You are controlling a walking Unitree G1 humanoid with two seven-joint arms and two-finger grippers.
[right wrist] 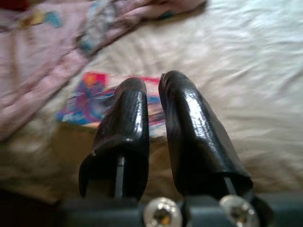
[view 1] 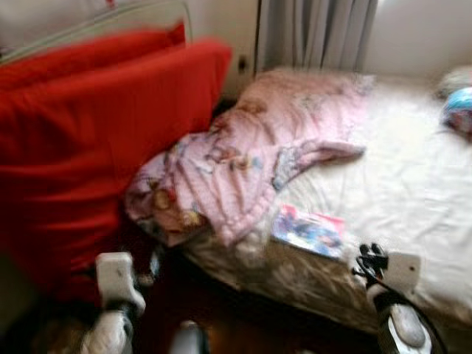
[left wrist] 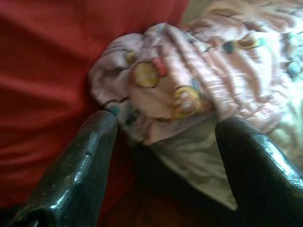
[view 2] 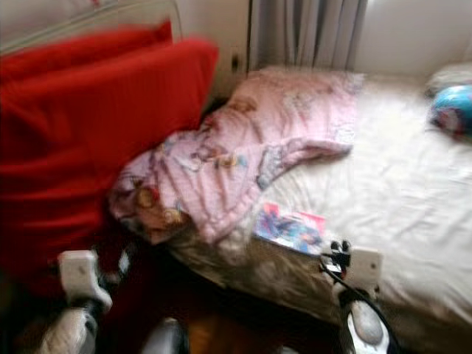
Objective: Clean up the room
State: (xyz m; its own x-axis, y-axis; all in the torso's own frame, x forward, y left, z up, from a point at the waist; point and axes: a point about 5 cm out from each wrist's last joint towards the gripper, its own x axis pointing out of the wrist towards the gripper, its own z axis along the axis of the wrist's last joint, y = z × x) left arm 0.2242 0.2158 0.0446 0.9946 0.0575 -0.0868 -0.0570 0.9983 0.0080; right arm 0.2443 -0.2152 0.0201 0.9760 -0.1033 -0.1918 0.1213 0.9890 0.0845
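A crumpled pink printed quilt (view 1: 251,155) lies across the near left corner of the bed (view 1: 398,184) and hangs over its edge. A colourful book (view 1: 310,231) rests flat on the white sheet near the bed's front edge. My left gripper (left wrist: 168,120) is open, low beside the bed, and looks at the hanging quilt corner (left wrist: 189,90) with nothing between its fingers. My right gripper (right wrist: 152,80) is shut and empty, hovering just in front of the book (right wrist: 90,101). Head views are blurred.
A big red cushioned piece (view 1: 81,140) stands close on the left, against the bed corner. Grey curtains (view 1: 317,33) hang behind the bed. A blue round item (view 1: 459,109) lies at the far right of the mattress. Dark floor (view 1: 236,317) runs between me and the bed.
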